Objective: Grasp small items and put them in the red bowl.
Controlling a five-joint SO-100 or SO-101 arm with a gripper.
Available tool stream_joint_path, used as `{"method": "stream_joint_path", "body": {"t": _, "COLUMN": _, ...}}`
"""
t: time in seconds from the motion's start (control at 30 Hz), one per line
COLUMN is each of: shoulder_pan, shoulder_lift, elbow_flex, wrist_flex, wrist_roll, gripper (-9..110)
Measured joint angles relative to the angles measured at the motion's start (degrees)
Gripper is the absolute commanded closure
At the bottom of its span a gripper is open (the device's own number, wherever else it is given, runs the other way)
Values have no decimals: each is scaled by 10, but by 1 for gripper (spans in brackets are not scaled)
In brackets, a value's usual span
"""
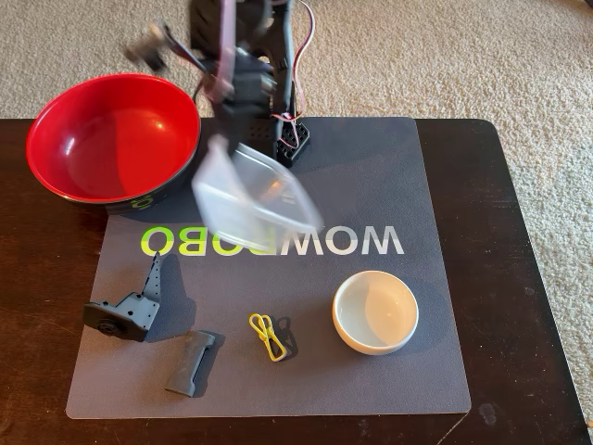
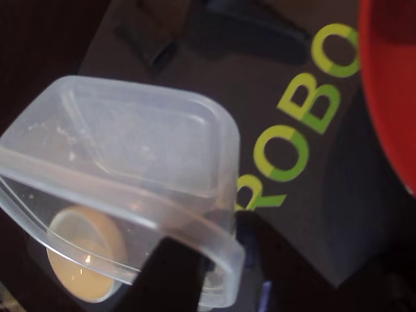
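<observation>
Clear plastic tub (image 1: 252, 198): in the fixed view you see it blurred, held tilted above the grey mat (image 1: 408, 352), right of the red bowl (image 1: 111, 139) on the bench. In the wrist view the fingers (image 2: 195, 273) clamp the tub's rim (image 2: 227, 260); the red bowl (image 2: 390, 84) is at the right edge.
</observation>
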Motion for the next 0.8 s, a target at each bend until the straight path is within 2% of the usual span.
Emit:
{"method": "stream_joint_path", "body": {"t": 0.2, "shoulder_pan": 203, "shoulder_lift": -23, "elbow_flex": -54, "wrist_flex": 1, "wrist_roll": 32, "gripper": 101}}
{"method": "stream_joint_path", "body": {"t": 0.37, "shoulder_pan": 394, "shoulder_lift": -118, "elbow_flex": -62, "wrist_flex": -4, "wrist_roll": 32, "gripper": 101}}
{"method": "stream_joint_path", "body": {"t": 0.6, "shoulder_pan": 596, "shoulder_lift": -133, "elbow_flex": -75, "wrist_flex": -5, "wrist_roll": 133, "gripper": 101}}
{"method": "stream_joint_path", "body": {"t": 0.63, "shoulder_pan": 616, "shoulder_lift": -133, "elbow_flex": -71, "wrist_flex": -8, "wrist_roll": 147, "gripper": 98}}
{"method": "stream_joint_path", "body": {"t": 0.73, "shoulder_pan": 634, "shoulder_lift": -120, "elbow_flex": -29, "wrist_flex": -33, "wrist_roll": 181, "gripper": 80}}
{"method": "stream_joint_path", "body": {"t": 0.8, "shoulder_pan": 632, "shoulder_lift": -90, "elbow_flex": 23, "wrist_flex": -72, "wrist_roll": 214, "gripper": 77}}
